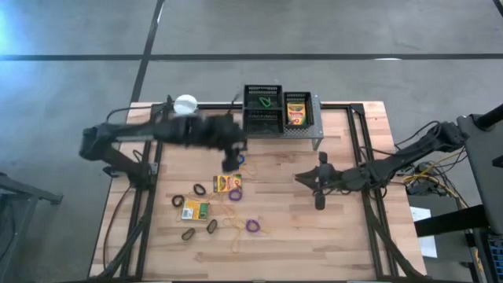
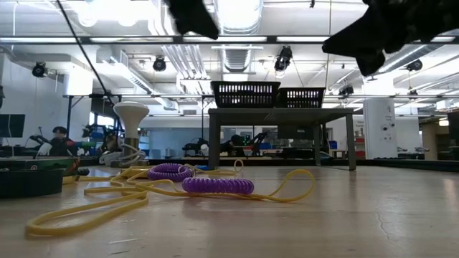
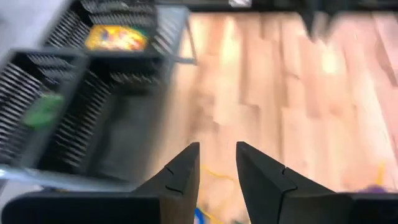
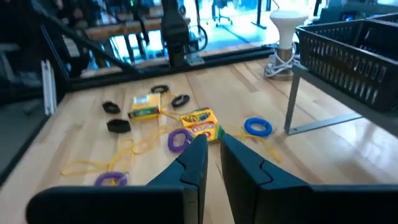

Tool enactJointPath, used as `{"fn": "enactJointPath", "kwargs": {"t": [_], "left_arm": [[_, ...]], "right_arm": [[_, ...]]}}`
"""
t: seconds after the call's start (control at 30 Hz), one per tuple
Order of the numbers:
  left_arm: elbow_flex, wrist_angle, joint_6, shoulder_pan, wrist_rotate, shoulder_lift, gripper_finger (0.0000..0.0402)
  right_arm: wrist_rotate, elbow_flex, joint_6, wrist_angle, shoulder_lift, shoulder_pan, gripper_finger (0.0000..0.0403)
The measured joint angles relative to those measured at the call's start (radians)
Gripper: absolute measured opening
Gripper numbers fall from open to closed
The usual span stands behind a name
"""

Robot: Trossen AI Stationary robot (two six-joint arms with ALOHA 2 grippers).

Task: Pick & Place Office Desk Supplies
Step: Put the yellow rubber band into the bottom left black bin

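One crayon box (image 1: 296,112) and a green loop (image 1: 267,102) already sit in the mesh bins (image 1: 263,110) on the stand; we judge most supplies remain on the counter (image 1: 346,236). Left gripper (image 1: 229,163) jaws part-open, empty; right gripper (image 1: 318,201) near-closed, empty.

Both arms are dark, near black, built of slim jointed links. The left gripper (image 3: 216,167) ends in two wedge-shaped black fingers (image 3: 181,173) with stepped, angular inner faces. The right gripper (image 4: 212,158) has matching dark tapered fingers (image 4: 193,163) on a broad black body. Black cables trail from the right arm's base, alongside yellow and orange wires.
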Motion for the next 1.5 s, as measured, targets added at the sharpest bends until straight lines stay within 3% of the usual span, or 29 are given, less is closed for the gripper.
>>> {"fn": "enactJointPath", "kwargs": {"t": [0.13, 0.23, 0.43, 0.6, 0.73, 1.0, 1.2, 1.3, 1.4, 1.5], "left_arm": [[-0.291, 0.211, -0.122, -0.159, -0.143, -0.111, 0.0106], [-0.490, 0.369, -0.277, -0.248, -0.189, -0.175, 0.0106], [-0.822, 0.631, -0.600, -0.330, -0.273, -0.255, 0.0106], [-0.998, 0.705, -0.817, -0.339, -0.290, -0.266, 0.0106], [-1.055, 0.724, -0.880, -0.339, -0.291, -0.266, 0.0106], [-1.036, 0.730, -0.827, -0.348, -0.282, -0.266, 0.0106], [-1.002, 0.728, -0.778, -0.389, -0.278, -0.258, 0.0106], [-0.983, 0.726, -0.754, -0.411, -0.278, -0.245, 0.0106], [-0.966, 0.724, -0.714, -0.429, -0.284, -0.219, 0.0106], [-0.944, 0.723, -0.709, -0.435, -0.290, -0.184, 0.0106]], "right_arm": [[-0.001, -0.090, 0.031, 0.201, 0.000, -0.002, 0.0043], [-0.001, -0.140, 0.064, 0.296, 0.000, -0.020, 0.0043], [-0.004, -0.154, 0.145, 0.296, 0.028, -0.072, 0.0046], [-0.038, -0.041, 0.152, 0.168, 0.162, -0.106, 0.0065], [-0.148, 0.087, 0.143, 0.095, 0.328, -0.168, 0.0089], [-0.411, 0.354, 0.028, -0.008, 0.639, -0.301, 0.0132], [-0.422, 0.555, 0.012, -0.493, 0.698, -0.299, 0.0146], [-0.417, 0.585, 0.017, -0.688, 0.679, -0.272, 0.0142], [-0.393, 0.558, 0.022, -0.701, 0.640, -0.229, 0.0136], [-0.341, 0.498, 0.035, -0.590, 0.605, -0.187, 0.0130]]}}
